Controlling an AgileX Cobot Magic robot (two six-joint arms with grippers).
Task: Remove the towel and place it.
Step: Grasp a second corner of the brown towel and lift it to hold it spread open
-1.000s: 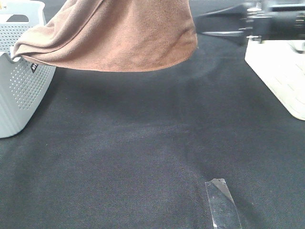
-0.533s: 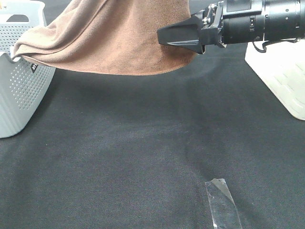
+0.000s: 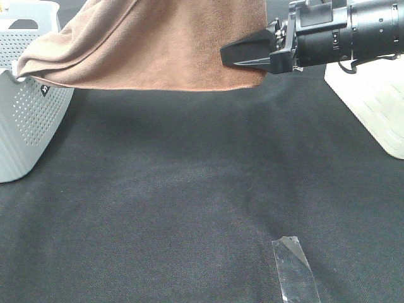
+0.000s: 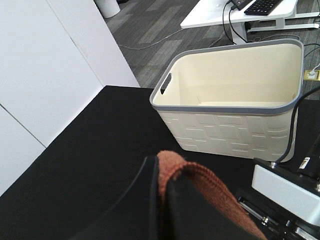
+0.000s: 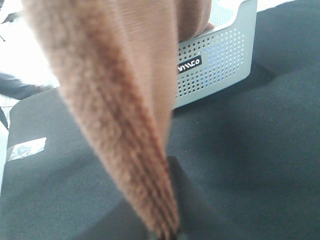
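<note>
There was one brown plush towel (image 3: 158,44), one grey perforated plastic basket (image 3: 25,126), one cream plastic basket (image 4: 230,131) and one clear tape strip (image 3: 294,270).

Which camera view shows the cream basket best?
The left wrist view: the cream basket appears almost whole there, with its grey rim, handle hole and inside. The exterior high view shows only its corner. The right wrist view does not show it.
</note>
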